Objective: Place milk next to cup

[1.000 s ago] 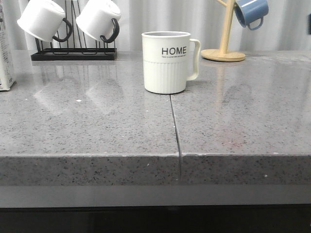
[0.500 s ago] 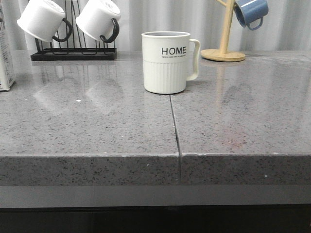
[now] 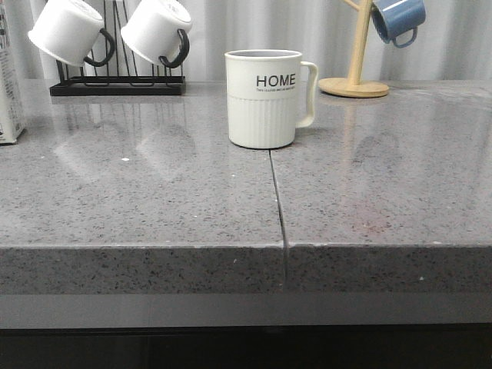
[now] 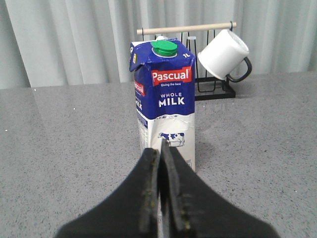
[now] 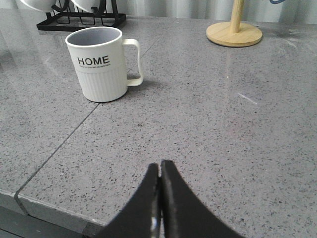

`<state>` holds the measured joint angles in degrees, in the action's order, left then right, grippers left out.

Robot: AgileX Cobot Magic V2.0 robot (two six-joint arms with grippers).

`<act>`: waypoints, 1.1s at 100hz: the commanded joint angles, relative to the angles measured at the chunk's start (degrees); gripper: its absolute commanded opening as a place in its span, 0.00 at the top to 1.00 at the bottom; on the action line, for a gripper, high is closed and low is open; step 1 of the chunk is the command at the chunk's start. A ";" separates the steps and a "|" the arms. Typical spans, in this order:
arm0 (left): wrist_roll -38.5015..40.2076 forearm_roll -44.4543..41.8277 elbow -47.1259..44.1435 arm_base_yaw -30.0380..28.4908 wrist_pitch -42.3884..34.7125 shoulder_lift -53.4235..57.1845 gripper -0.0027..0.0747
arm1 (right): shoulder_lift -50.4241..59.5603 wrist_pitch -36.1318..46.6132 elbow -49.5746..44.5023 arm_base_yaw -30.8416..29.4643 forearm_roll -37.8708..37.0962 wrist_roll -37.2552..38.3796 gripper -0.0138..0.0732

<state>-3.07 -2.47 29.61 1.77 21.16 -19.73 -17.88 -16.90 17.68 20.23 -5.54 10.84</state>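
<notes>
Milk (image 4: 166,99) stands straight ahead of the left gripper (image 4: 161,163), upright on the grey countertop (image 4: 64,148), its long axis vertical and its blue "WHOLE MILK" face turned toward the fingers. Those fingers are pressed together with only a thin slit between them, holding nothing, and their tips overlap the carton's lower front in the wrist view, though how near they are I cannot tell. In the front view only a sliver of the carton (image 3: 9,84) shows at the far left edge, well apart from the HOME mug (image 3: 265,98) at the counter's middle. The right gripper (image 5: 160,171) is likewise closed and empty, with the mug (image 5: 101,63) ahead of it and off to one side, handle pointing away from the black mug rack (image 5: 81,19). The left arm looks the nearer one to the carton, so the pick probably falls to it; its fingers would need to spread wider than the carton's body before closing around it.
</notes>
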 commanded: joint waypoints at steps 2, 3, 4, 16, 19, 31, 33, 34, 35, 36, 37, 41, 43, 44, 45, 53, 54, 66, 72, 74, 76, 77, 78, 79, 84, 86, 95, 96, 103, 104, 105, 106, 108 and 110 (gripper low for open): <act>0.54 -0.69 4.93 -0.07 -4.23 -6.57 0.99 | -0.23 3.95 1.43 -0.05 -0.24 -0.38 0.86; 0.54 -0.69 5.29 -0.07 -4.52 -7.49 0.99 | -0.23 3.95 1.43 -0.05 -0.24 -0.38 0.86; 0.54 -0.69 5.47 -0.07 -4.66 -7.95 0.98 | -0.23 3.95 1.43 -0.05 -0.24 -0.38 0.86; 0.54 -0.78 7.94 -0.07 -6.80 -15.60 0.81 | -0.23 3.95 1.43 -0.05 -0.24 -0.38 0.86; 0.54 -0.78 8.27 -0.07 -7.70 -17.62 0.71 | -0.23 3.95 1.43 -0.05 -0.24 -0.38 0.86; 0.54 -0.42 8.69 -0.07 -14.38 -23.14 0.27 | -0.23 3.95 1.43 -0.05 -0.24 -0.38 0.86; 0.54 -0.34 8.69 -0.07 -15.23 -23.99 0.20 | -0.23 3.95 1.43 -0.05 -0.24 -0.38 0.86; 0.54 -0.34 8.69 -0.07 -16.14 -24.27 0.18 | -0.23 3.95 1.43 -0.05 -0.24 -0.38 0.86; 0.54 -0.34 8.69 -0.07 -16.59 -24.55 0.15 | -0.23 3.95 1.43 -0.05 -0.24 -0.38 0.86; 0.54 -0.34 8.69 -0.07 -17.38 -25.12 0.13 | -0.23 3.95 1.43 -0.05 -0.24 -0.38 0.86; 0.54 -0.34 8.69 -0.07 -17.78 -25.39 0.11 | -0.23 3.95 1.43 -0.05 -0.24 -0.38 0.86; 0.54 -0.34 8.69 -0.07 -20.07 -26.93 0.05 | -0.23 3.95 1.43 -0.05 -0.24 -0.38 0.86; 0.54 -0.19 8.69 -0.07 -21.16 -27.60 0.05 | -0.23 3.95 1.43 -0.05 -0.24 -0.38 0.86; 0.54 -0.05 8.69 -0.07 -21.51 -27.83 0.05 | -0.23 3.95 1.43 -0.05 -0.24 -0.38 0.86; 0.54 0.11 8.69 -0.07 -22.21 -28.35 0.05 | -0.23 3.95 1.43 -0.05 -0.24 -0.38 0.86; 0.54 2.47 8.69 -0.07 -25.80 -31.25 0.09 | -0.23 3.95 1.43 -0.05 -0.24 -0.38 0.86; 0.54 2.47 8.69 -0.07 -26.11 -31.75 0.09 | -0.23 3.95 1.43 -0.05 -0.24 -0.38 0.86; 0.54 2.47 8.69 0.04 -31.78 -35.56 0.10 | -0.23 3.95 1.43 -0.05 -0.24 -0.38 0.86; 0.65 3.06 8.69 0.32 -33.71 -36.85 0.10 | -0.23 3.95 1.43 -0.05 -0.24 -0.38 0.86; 0.65 3.06 8.69 0.61 -34.36 -37.33 0.10 | -0.23 3.95 1.43 -0.05 -0.24 -0.38 0.86; 0.77 3.06 8.69 0.95 -34.87 -37.75 0.10 | -0.23 3.95 1.43 -0.05 -0.24 -0.38 0.86; 0.77 3.06 8.69 1.07 -35.02 -37.87 0.10 | -0.23 3.95 1.43 -0.05 -0.24 -0.38 0.86; 0.77 3.06 8.69 1.19 -35.35 -38.15 0.10 | -0.23 3.95 1.43 -0.05 -0.24 -0.38 0.86; 0.77 3.06 8.69 1.43 -35.53 -38.31 0.10 | -0.23 3.95 1.43 -0.05 -0.24 -0.38 0.86; 0.77 3.06 8.69 2.33 -36.51 -39.29 0.10 | -0.23 3.95 1.43 -0.05 -0.24 -0.38 0.86; 0.77 3.06 8.69 2.58 -36.81 -39.75 0.10 | -0.23 3.95 1.43 -0.05 -0.24 -0.38 0.86; 0.77 3.73 8.69 3.00 -38.10 -41.86 0.10 | -0.23 3.95 1.43 -0.05 -0.24 -0.38 0.86; 0.77 3.86 8.69 3.00 -38.11 -42.04 0.10 | -0.23 3.95 1.43 -0.05 -0.24 -0.38 0.86; 0.77 4.62 8.69 3.00 -39.49 -43.87 0.10 | -0.23 3.95 1.43 -0.05 -0.24 -0.38 0.86; 0.77 4.62 8.69 3.00 -39.82 -44.23 0.10 | -0.23 3.95 1.43 -0.05 -0.24 -0.38 0.86; 0.77 4.74 8.69 3.00 -39.99 -44.42 0.10 | -0.23 3.95 1.43 -0.05 -0.24 -0.38 0.86; 0.77 4.71 8.69 3.00 -40.35 -44.76 0.10 | -0.23 3.95 1.43 -0.05 -0.24 -0.38 0.86; 0.77 4.86 8.69 3.00 -40.78 -45.30 0.10 | -0.23 3.95 1.43 -0.05 -0.24 -0.38 0.86; 0.77 5.24 8.69 3.00 -41.15 -45.64 0.10 | -0.23 3.95 1.43 -0.05 -0.24 -0.38 0.86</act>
<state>-2.98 1.42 36.26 4.34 -13.32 -64.58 -17.88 -17.11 17.68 20.23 -5.54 10.84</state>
